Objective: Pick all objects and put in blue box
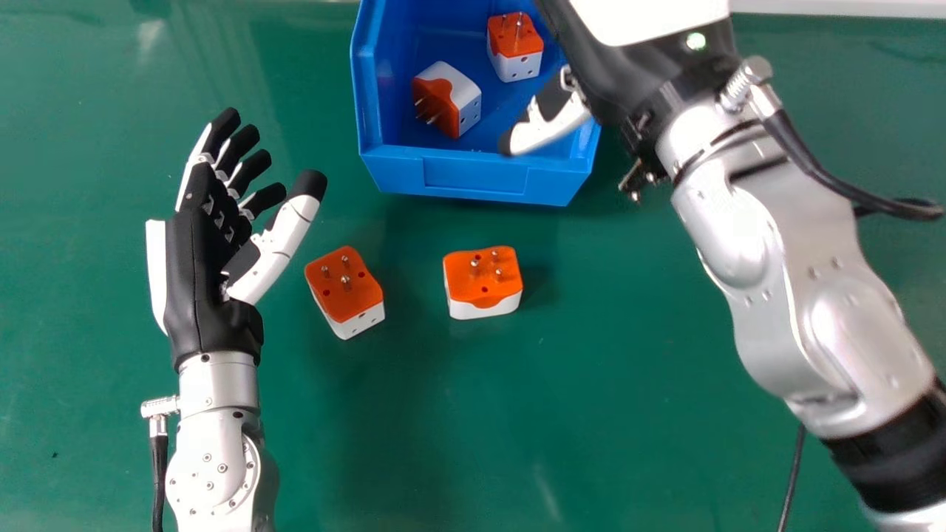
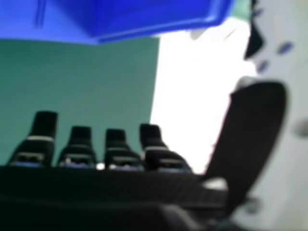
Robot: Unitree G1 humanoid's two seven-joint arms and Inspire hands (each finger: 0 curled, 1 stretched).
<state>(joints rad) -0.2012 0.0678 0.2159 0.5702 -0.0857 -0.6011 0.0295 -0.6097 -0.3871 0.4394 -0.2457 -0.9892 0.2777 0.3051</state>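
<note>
I judge that I'm between a drop and the next pick: two orange-and-white adapters (image 1: 517, 59) sit inside the blue box (image 1: 477, 177), and my right hand (image 1: 550, 131) is over the box's right side. Its fingers (image 2: 44, 126) look nearly straight, with the thumb (image 2: 250, 125) standing well apart from them, and I see nothing in their hold.

Two more adapters rest prongs-up on the worktop (image 1: 591, 414), one (image 1: 482, 284) in front of the box and the other (image 1: 344, 292) nearer my left hand (image 1: 196, 258), which is wide open and empty. Next I'd lift the right hand clear of the box wall, bring it back over the front adapter and close on its sides, keeping off the prongs. The left hand could take the other, though its thumb might nudge it. I'd also mind the black cable (image 1: 898, 207) looping off the right forearm.
</note>
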